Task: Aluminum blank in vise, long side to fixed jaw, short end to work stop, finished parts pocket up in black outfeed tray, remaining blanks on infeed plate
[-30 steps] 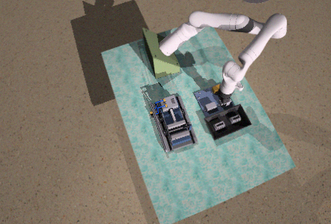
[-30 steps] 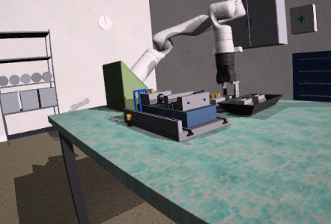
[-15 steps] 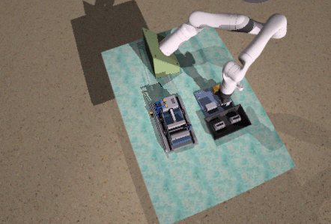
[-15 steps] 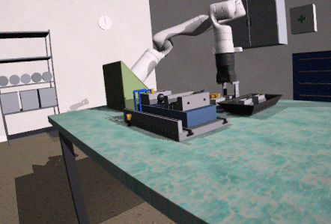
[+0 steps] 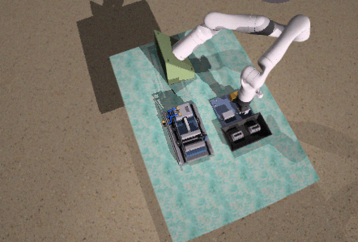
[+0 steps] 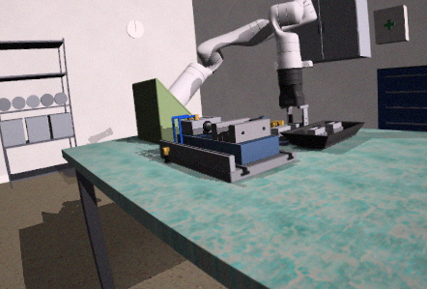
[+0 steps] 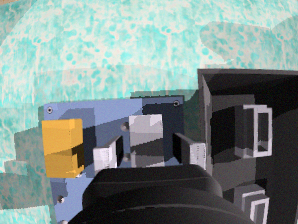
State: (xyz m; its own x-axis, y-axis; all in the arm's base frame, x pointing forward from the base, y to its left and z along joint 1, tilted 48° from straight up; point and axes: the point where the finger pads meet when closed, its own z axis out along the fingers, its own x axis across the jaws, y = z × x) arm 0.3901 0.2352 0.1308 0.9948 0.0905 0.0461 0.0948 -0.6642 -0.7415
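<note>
On the teal worktop (image 5: 227, 192), toward its far right edge, the empty, wide-open end effector (image 7: 149, 156) hangs above a gray blank (image 7: 145, 129) on the infeed plate (image 7: 73, 111); a centred, square descent would probably grip best.

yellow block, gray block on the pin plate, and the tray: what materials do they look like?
Yellow block: probably brass, flat matte yellow. Gray block: probably aluminum, plain pale gray with a dull sheen. Tray: uniform matte black, plastic or painted metal; the look leaves that open.
</note>
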